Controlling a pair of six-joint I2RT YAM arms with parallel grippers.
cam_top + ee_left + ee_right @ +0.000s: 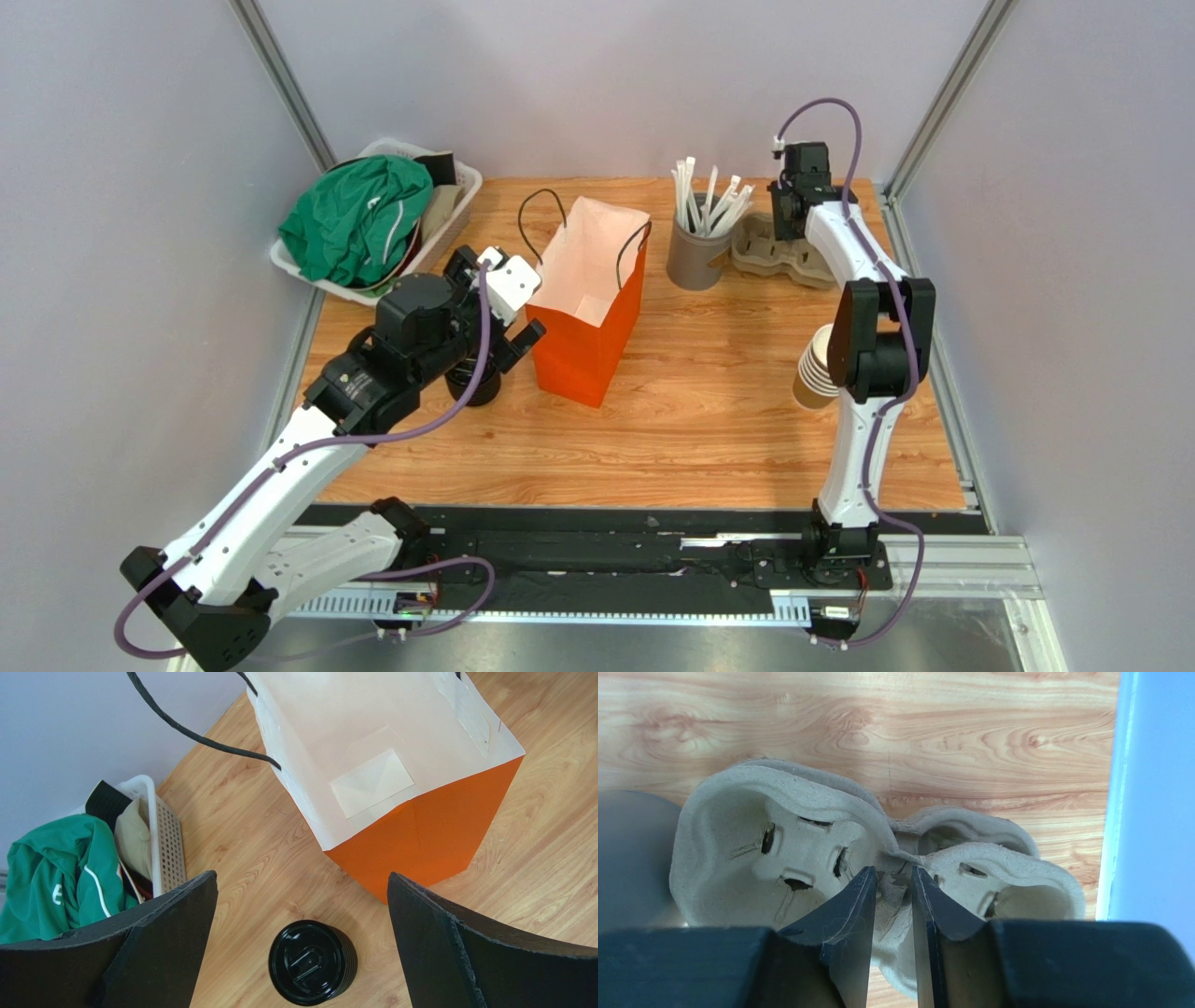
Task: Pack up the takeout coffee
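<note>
My left gripper [300, 882] hangs wide open, holding nothing, over the stack of black lids. The stack stands upright on the table [231, 840], just left of the orange bag [428, 833] at its near corner. If I close high on the stack, I judge the top lid could pop off. If I squeeze the stack hard, it could buckle. My right-hand finger [449, 938] sits close to the bag and could nudge it over.

My right gripper [891, 882] is part shut above the thin centre ridge of the pulp carrier [773, 826] at the far right. That ridge may tear or slip when lifted. The grey cup of straws [697, 252] stands just beside the carrier and could be knocked. A stack of tan cups [814, 371] sits by my right elbow. A basket [168, 840] of green cloth [358, 217] is far left.
</note>
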